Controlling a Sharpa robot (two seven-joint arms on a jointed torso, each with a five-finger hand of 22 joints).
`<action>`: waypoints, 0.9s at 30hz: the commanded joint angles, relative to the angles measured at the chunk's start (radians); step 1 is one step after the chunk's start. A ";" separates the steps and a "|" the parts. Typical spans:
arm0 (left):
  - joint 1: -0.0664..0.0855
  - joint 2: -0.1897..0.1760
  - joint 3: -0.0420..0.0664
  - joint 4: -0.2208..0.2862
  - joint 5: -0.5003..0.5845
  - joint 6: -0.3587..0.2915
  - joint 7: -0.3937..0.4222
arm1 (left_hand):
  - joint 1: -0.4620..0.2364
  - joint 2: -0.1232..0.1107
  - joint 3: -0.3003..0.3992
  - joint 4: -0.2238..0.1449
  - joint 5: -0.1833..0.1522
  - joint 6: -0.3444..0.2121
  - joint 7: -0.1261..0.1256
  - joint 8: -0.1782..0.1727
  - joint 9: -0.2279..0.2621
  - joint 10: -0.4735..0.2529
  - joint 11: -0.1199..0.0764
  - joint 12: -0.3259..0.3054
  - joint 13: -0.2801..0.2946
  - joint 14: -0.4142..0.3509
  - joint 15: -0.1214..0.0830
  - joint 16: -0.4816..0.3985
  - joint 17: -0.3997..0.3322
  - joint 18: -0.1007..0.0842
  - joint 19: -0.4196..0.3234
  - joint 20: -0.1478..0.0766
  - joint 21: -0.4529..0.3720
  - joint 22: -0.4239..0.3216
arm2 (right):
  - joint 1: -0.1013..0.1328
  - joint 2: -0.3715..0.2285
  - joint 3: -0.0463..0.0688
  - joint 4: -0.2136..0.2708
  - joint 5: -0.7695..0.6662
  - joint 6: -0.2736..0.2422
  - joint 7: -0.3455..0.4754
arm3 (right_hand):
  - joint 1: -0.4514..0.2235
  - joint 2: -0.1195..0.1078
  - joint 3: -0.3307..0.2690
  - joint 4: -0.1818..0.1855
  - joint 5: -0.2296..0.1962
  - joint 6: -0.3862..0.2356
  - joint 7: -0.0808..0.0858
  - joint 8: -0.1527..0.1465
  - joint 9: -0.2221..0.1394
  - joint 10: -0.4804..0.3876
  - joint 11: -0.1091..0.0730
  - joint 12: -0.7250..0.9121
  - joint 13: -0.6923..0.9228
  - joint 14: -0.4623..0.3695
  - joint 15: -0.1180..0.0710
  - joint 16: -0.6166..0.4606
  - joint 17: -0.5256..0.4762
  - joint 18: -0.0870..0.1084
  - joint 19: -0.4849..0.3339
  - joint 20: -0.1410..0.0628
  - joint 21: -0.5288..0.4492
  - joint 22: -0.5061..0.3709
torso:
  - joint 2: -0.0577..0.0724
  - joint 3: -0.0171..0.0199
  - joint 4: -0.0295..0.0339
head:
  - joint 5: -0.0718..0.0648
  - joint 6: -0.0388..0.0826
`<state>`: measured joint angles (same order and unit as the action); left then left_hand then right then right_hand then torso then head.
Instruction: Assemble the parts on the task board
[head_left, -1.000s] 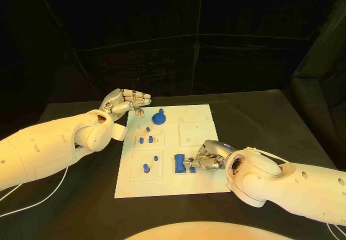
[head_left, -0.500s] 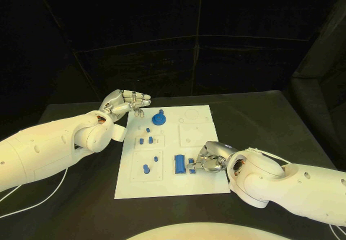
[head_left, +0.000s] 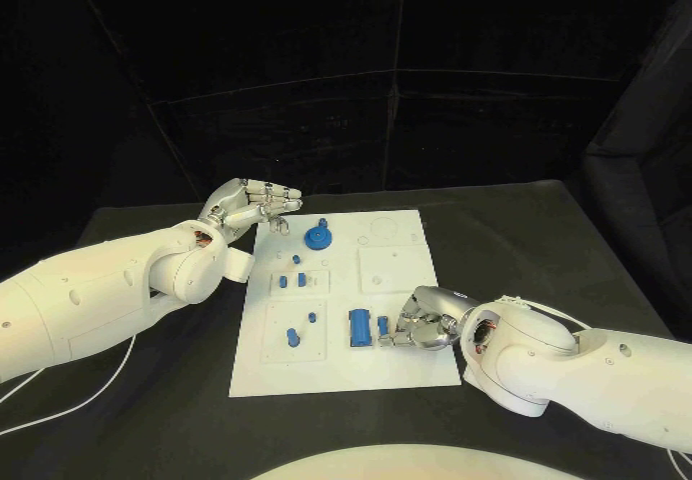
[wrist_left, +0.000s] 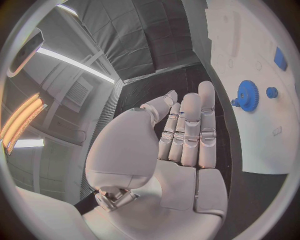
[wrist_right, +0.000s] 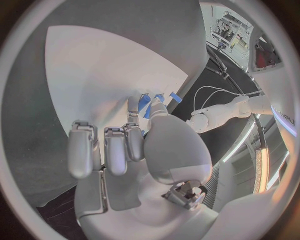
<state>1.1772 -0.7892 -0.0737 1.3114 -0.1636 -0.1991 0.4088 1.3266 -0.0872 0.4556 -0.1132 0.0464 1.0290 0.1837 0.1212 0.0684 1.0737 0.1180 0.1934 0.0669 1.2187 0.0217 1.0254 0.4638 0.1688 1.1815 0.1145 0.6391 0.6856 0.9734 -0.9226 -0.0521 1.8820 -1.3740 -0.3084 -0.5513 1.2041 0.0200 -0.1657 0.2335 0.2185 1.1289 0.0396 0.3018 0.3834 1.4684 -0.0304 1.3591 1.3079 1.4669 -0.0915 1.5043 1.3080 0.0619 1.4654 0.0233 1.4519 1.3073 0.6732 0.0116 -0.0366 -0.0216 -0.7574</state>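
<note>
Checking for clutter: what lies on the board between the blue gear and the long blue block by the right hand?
In the head view, small blue pieces lie between the blue gear and the long blue block.

A black, matte table (head_left: 548, 230) carries the scene, its far edge meeting dark curtained walls. Directly on it, near the middle, lies a flat white rectangular task board (head_left: 397, 375), its long sides running away from the robot. A thin white cable (head_left: 58, 405) trails over the table's near left part. The same white board (wrist_left: 250, 135) lies on the dark tabletop in the left wrist view.
</note>
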 joint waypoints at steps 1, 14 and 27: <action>0.001 0.001 0.001 0.000 0.003 0.011 0.001 | 0.001 0.008 -0.003 -0.002 0.003 -0.006 0.003 0.005 0.001 -0.006 -0.003 0.006 0.000 -0.007 0.001 0.002 -0.002 0.014 -0.005 0.005 -0.004 -0.001 | 0.001 -0.002 0.000 -0.002 0.009 0.019 0.023 | 0.002 0.006 -0.006 -0.001 -0.004 -0.001 0.000 0.001 0.001 0.036 -0.003 0.002 0.119 0.078 -0.005 -0.002 0.132 -0.015 0.016 -0.008 0.000 0.051 | 0.000 -0.0003 -0.0001 | -0.002 0.000; 0.001 0.002 0.001 -0.001 0.003 0.012 -0.001 | 0.002 0.009 -0.003 -0.003 0.003 -0.007 0.003 0.005 0.001 -0.007 -0.003 0.007 0.000 -0.008 0.001 0.002 -0.003 0.014 -0.005 0.005 -0.004 -0.001 | 0.001 0.011 0.000 -0.036 0.003 0.042 0.019 | 0.016 0.020 -0.006 -0.003 0.000 0.000 0.000 0.001 0.004 0.036 -0.004 0.002 0.120 0.078 -0.004 -0.001 0.133 -0.015 0.017 -0.008 0.000 0.052 | 0.001 0.0001 0.0009 | 0.000 0.000; 0.001 0.002 0.000 -0.002 0.003 0.012 -0.002 | 0.002 0.009 -0.003 -0.003 0.003 -0.007 0.003 0.005 0.001 -0.007 -0.003 0.007 0.000 -0.008 0.001 0.002 -0.003 0.014 -0.005 0.005 -0.004 -0.001 | 0.001 0.012 0.000 -0.042 0.022 0.028 0.091 | 0.013 -0.028 -0.052 -0.010 -0.012 -0.015 0.007 -0.009 0.006 0.032 0.001 -0.009 0.114 0.076 -0.001 -0.006 0.125 -0.014 0.012 -0.006 -0.005 0.045 | 0.000 0.0003 -0.0011 | 0.000 0.000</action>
<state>1.1772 -0.7876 -0.0739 1.3092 -0.1636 -0.1974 0.4052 1.3266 -0.0872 0.4556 -0.1132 0.0464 1.0290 0.1838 0.1212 0.0684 1.0737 0.1179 0.1934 0.0669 1.2187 0.0217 1.0254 0.4622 0.1689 1.1815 0.1145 0.6391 0.6858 0.9750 -0.9071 -0.0511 1.8364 -1.3686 -0.2773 -0.5169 1.2237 0.0053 -0.2111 0.2221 0.2085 1.1201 0.0466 0.2958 0.3881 1.4683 -0.0303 1.3546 1.3055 1.4669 -0.0913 1.5030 1.3077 0.0620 1.4654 0.0233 1.4510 1.3073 0.6733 0.0114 -0.0355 -0.0221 -0.7576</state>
